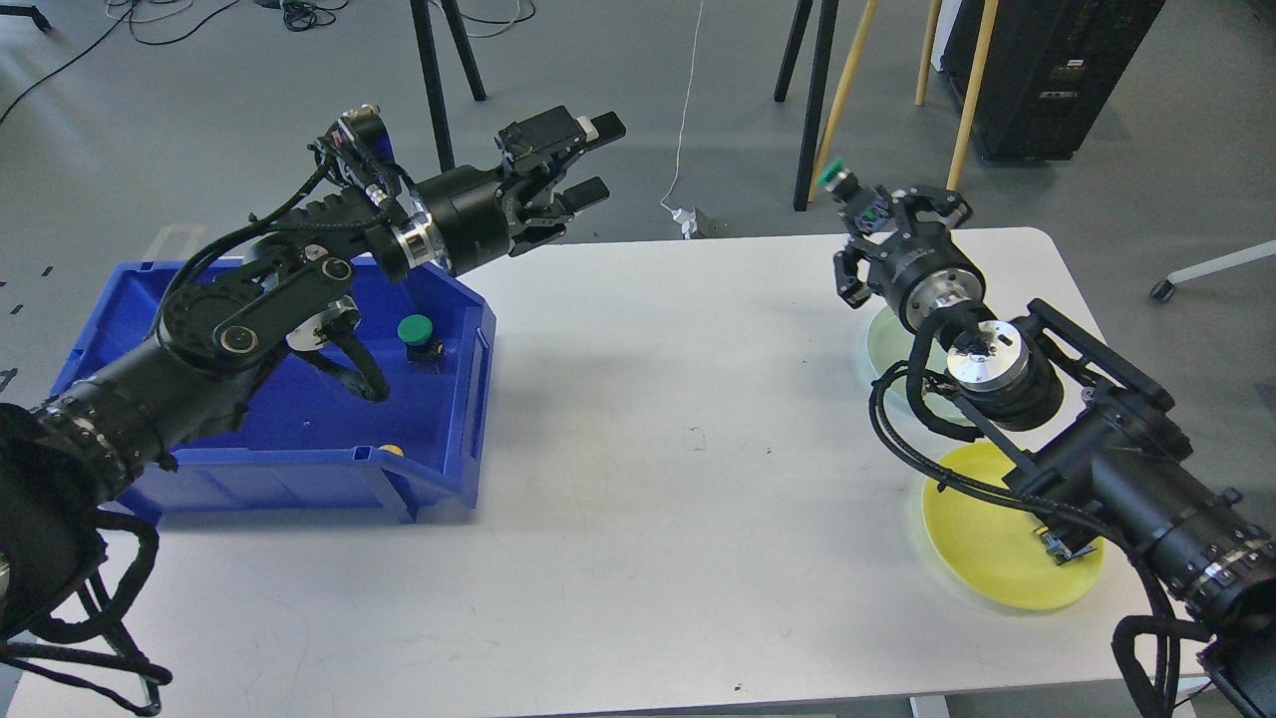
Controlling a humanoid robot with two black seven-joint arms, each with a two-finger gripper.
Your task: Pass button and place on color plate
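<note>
Now: right gripper (845, 189) raised over desk's far right edge, fingers closed on green button (830, 173). Left gripper (588, 160) spread wide, empty, above bin's (299, 454) far corner. Green plate (882, 344) lies under right wrist, yellow plate (982, 558) nearer. Likely step: placing. Advice: lower straight, settle button on green plate's middle, then release. A second green button (416, 329) sits in bin.

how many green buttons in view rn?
2. One green button sits in the blue bin; another is held in the right gripper above the table's far right. The left arm may hide more in the bin.
</note>
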